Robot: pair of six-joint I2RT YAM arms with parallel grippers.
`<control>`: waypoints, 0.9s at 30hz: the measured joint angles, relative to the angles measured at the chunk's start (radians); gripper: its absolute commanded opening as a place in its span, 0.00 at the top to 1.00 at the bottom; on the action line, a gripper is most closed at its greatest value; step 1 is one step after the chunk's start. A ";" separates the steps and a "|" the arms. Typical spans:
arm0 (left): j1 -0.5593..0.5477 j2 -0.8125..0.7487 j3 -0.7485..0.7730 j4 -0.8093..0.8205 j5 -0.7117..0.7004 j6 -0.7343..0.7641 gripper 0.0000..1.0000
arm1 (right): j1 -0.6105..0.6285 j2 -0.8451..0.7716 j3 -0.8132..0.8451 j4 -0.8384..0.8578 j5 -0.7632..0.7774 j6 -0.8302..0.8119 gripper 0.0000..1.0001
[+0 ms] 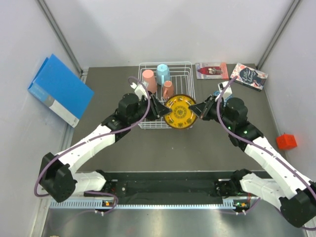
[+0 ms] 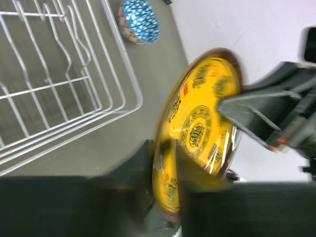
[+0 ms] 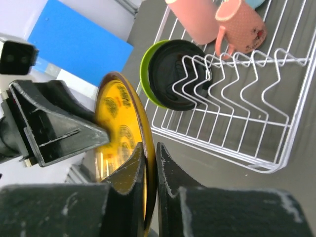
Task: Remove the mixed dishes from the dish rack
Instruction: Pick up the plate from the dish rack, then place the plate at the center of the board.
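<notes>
The yellow patterned plate (image 1: 179, 111) is held face up just off the front right corner of the white wire dish rack (image 1: 185, 69). My left gripper (image 1: 162, 109) is opening at its left rim (image 2: 170, 168). My right gripper (image 1: 196, 110) is shut on its right rim (image 3: 149, 168). Two pink cups (image 1: 149, 80) (image 1: 168, 89) and a light blue mug (image 1: 163, 73) stand upside down in the rack. A black plate (image 3: 173, 74) and a lime-green plate (image 3: 144, 69) stand in the tines. The blue patterned bowl (image 2: 139, 20) sits on the table right of the rack.
A blue binder (image 1: 59, 89) leans against the left wall. Two books (image 1: 211, 70) (image 1: 249, 76) lie at the back right. A red object (image 1: 286, 141) sits at the right edge. The front right part of the rack (image 2: 59, 94) holds no dishes.
</notes>
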 measured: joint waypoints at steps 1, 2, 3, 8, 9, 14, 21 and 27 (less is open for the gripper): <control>-0.005 -0.001 0.000 -0.004 -0.008 0.017 0.27 | 0.004 -0.015 -0.002 -0.001 0.002 0.005 1.00; -0.011 -0.002 0.000 -0.020 -0.019 0.034 0.18 | 0.014 -0.034 -0.002 -0.014 0.032 -0.010 1.00; -0.017 -0.006 0.000 -0.033 -0.036 0.051 0.14 | 0.018 -0.063 -0.006 -0.049 0.068 -0.017 1.00; -0.022 -0.077 0.001 -0.111 -0.163 0.100 0.01 | -0.005 -0.174 -0.018 -0.205 0.257 -0.031 1.00; -0.021 -0.094 0.001 -0.120 -0.181 0.107 0.01 | -0.014 -0.191 -0.018 -0.239 0.290 -0.031 1.00; -0.015 -0.179 0.000 -0.144 -0.257 0.139 0.02 | -0.106 -0.266 -0.052 -0.380 0.420 0.006 1.00; -0.015 -0.231 -0.034 -0.174 -0.306 0.165 0.03 | -0.369 -0.275 -0.181 -0.481 0.366 0.058 1.00; -0.015 -0.246 -0.083 -0.200 -0.307 0.164 0.04 | -0.519 -0.194 -0.266 -0.481 0.254 0.056 1.00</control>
